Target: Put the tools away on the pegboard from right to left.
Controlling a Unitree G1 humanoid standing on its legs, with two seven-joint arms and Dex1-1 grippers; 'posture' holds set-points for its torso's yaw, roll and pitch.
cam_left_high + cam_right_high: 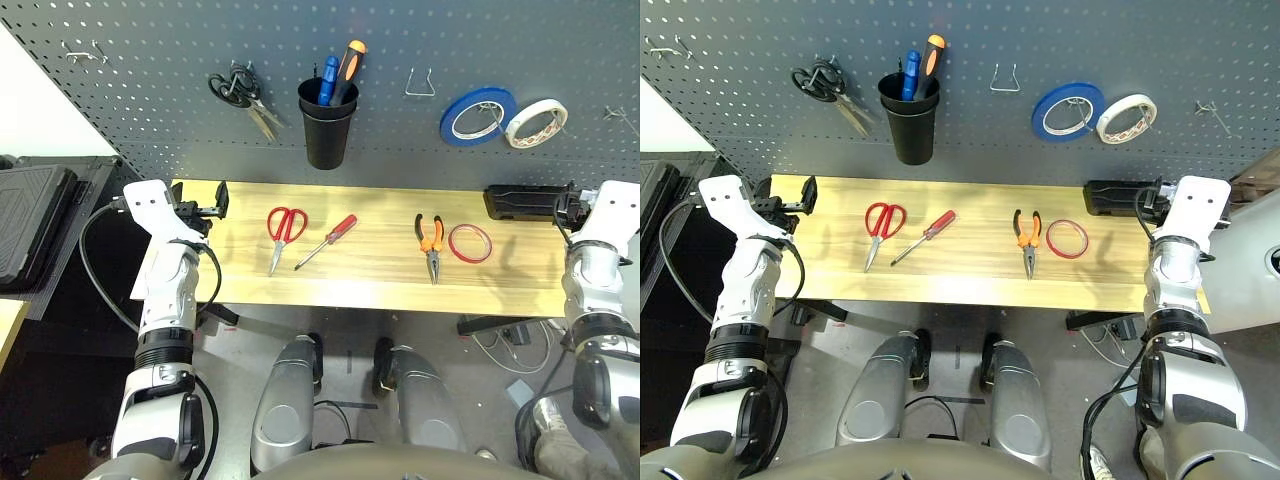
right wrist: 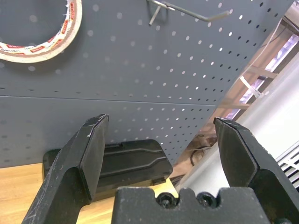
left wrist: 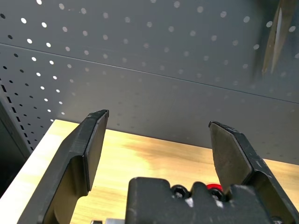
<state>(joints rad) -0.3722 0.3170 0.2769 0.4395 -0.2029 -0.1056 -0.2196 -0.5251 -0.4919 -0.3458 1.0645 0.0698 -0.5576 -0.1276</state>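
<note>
Your right wrist view shows red lettering on the white tape roll [image 2: 44, 49]; the eye views do not. Both pincers, left [image 3: 159, 140] and right [image 2: 161, 140], stand released. Red-handled scissors [image 1: 284, 235], screwdriver [image 1: 328, 241], pliers [image 1: 430, 247] and red tape ring [image 1: 469, 243] lie between the desk's [image 1: 370, 285] side edges.

The robot's two silver-and-white jointed metal arms reach forward, one at each end of the bench. The left arm [image 1: 165, 320] ends in a black two-fingered left gripper [image 3: 159, 163] over the bench's left end, its fingers spread wide apart with nothing between them. The right arm [image 1: 600, 300] extends to the bench's right end, its black two-fingered right gripper [image 2: 161, 163] likewise wide open and empty. Both white wrists [image 1: 732, 208] sit level with each other, well apart.
</note>
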